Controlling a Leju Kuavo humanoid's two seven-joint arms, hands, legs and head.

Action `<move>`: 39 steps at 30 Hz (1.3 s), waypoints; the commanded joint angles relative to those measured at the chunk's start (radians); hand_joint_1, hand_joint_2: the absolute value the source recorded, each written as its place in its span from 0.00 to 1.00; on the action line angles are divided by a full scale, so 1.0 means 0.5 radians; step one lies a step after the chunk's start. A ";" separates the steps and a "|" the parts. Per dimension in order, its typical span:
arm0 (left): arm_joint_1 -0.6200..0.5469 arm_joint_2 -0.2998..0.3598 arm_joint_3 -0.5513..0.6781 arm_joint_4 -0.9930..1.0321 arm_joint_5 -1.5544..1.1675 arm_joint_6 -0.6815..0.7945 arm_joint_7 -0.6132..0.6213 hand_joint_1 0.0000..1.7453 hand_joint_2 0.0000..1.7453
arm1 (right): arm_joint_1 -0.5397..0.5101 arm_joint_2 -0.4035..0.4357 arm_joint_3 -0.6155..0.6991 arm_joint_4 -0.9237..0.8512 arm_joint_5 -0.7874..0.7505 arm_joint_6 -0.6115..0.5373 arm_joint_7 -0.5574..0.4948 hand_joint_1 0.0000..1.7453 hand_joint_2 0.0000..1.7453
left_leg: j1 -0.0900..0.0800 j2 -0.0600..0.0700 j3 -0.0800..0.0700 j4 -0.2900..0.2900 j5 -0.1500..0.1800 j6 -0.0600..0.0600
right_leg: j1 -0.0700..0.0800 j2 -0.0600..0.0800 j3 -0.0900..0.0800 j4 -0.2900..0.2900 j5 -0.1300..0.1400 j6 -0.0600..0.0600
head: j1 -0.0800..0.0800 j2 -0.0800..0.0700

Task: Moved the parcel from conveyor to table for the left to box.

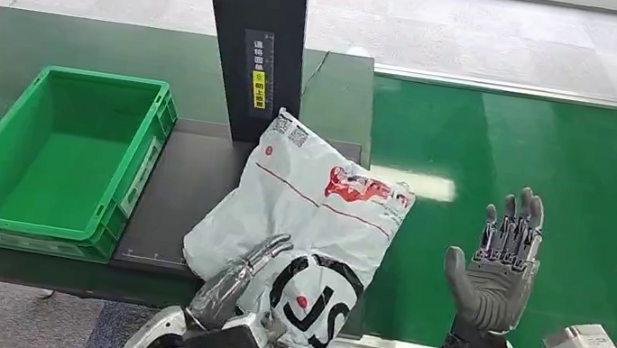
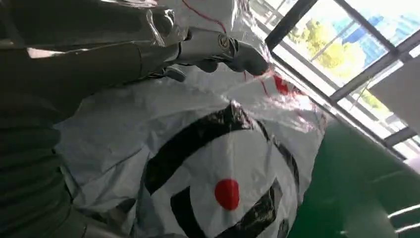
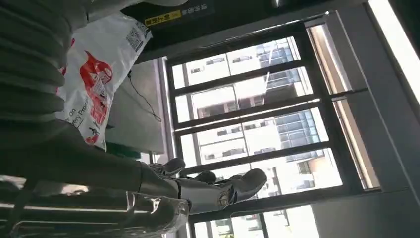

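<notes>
The white plastic parcel [image 1: 307,219] with red print and a black logo lies slanted across the dark scale plate [image 1: 180,183] and the edge of the green conveyor [image 1: 578,175]. Its near end hangs over the table's front edge. My left hand [image 1: 239,287] lies against the parcel's near left side, fingers stretched out along it. In the left wrist view those fingers [image 2: 218,47] reach over the parcel [image 2: 213,163], which sits close against the palm. My right hand [image 1: 501,265] stands upright over the conveyor, right of the parcel and apart from it, fingers spread and holding nothing. The right wrist view shows its fingers [image 3: 213,186] and the parcel [image 3: 94,74] beyond.
An empty green crate [image 1: 104,79] stands on the dark green table [image 1: 24,34] at the left, beside the scale plate. A black post [image 1: 251,38] with a yellow label rises just behind the parcel. The conveyor stretches away to the right.
</notes>
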State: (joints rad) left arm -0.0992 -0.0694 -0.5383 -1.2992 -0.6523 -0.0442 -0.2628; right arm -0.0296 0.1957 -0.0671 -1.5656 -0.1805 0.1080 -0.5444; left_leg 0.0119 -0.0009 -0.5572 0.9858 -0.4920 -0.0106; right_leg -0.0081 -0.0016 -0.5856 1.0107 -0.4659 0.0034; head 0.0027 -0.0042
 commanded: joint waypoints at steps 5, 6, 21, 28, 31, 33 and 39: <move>-0.292 0.011 -0.225 0.969 -0.050 0.057 -0.031 0.00 1.00 | -0.009 -0.006 -0.017 0.024 -0.053 -0.010 0.037 0.00 1.00 | -0.001 -0.002 0.009 -0.008 0.003 0.001 | 0.000 -0.002 0.009 -0.008 0.002 0.000 | -0.001 0.000; -0.301 0.011 -0.227 0.984 -0.043 0.060 -0.037 0.00 1.00 | -0.011 -0.006 -0.014 0.030 -0.053 -0.009 0.036 0.00 1.00 | -0.001 -0.001 0.007 -0.006 0.002 0.001 | 0.000 -0.001 0.007 -0.006 0.002 0.000 | -0.001 0.000; -0.149 0.094 -0.078 0.738 0.068 0.076 -0.140 1.00 1.00 | 0.010 -0.009 0.014 0.069 -0.076 0.045 0.018 0.00 1.00 | 0.000 0.006 0.022 -0.005 0.000 0.001 | 0.000 0.005 0.025 -0.004 0.002 -0.001 | -0.001 0.000; -0.064 0.127 0.081 0.516 0.287 0.171 -0.249 1.00 1.00 | 0.048 -0.019 0.007 0.052 -0.082 0.051 0.017 0.00 1.00 | 0.000 0.007 0.024 -0.007 0.001 0.001 | 0.001 0.006 0.025 -0.006 0.002 -0.001 | 0.000 0.000; 0.080 0.176 0.211 0.122 0.405 0.224 -0.272 1.00 1.00 | 0.058 -0.016 -0.001 0.048 -0.092 0.042 0.011 0.00 1.00 | 0.001 0.009 0.023 -0.005 -0.001 0.001 | 0.001 0.009 0.022 -0.004 0.002 -0.001 | -0.001 0.000; 0.140 0.179 0.307 -0.102 0.475 0.259 -0.311 1.00 1.00 | 0.068 -0.011 -0.012 0.033 -0.099 0.022 0.009 0.00 1.00 | 0.001 0.007 0.019 -0.001 -0.002 0.000 | 0.001 0.007 0.019 0.000 0.000 -0.001 | 0.000 0.000; 0.254 0.224 0.544 -0.624 0.625 0.332 -0.409 1.00 1.00 | 0.102 -0.019 -0.017 0.029 -0.110 0.001 0.007 0.00 1.00 | 0.002 0.007 0.011 0.000 -0.002 0.001 | 0.003 0.007 0.011 0.000 0.000 -0.001 | 0.000 0.000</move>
State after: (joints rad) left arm -0.0612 -0.0073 -0.4283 -1.2796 -0.4001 0.0958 -0.4261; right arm 0.0136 0.1953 -0.0713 -1.5679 -0.2270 0.1225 -0.5386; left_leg 0.0126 0.0001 -0.5503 0.9854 -0.4922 -0.0108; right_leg -0.0074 -0.0006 -0.5785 1.0109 -0.4664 0.0029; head 0.0027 -0.0042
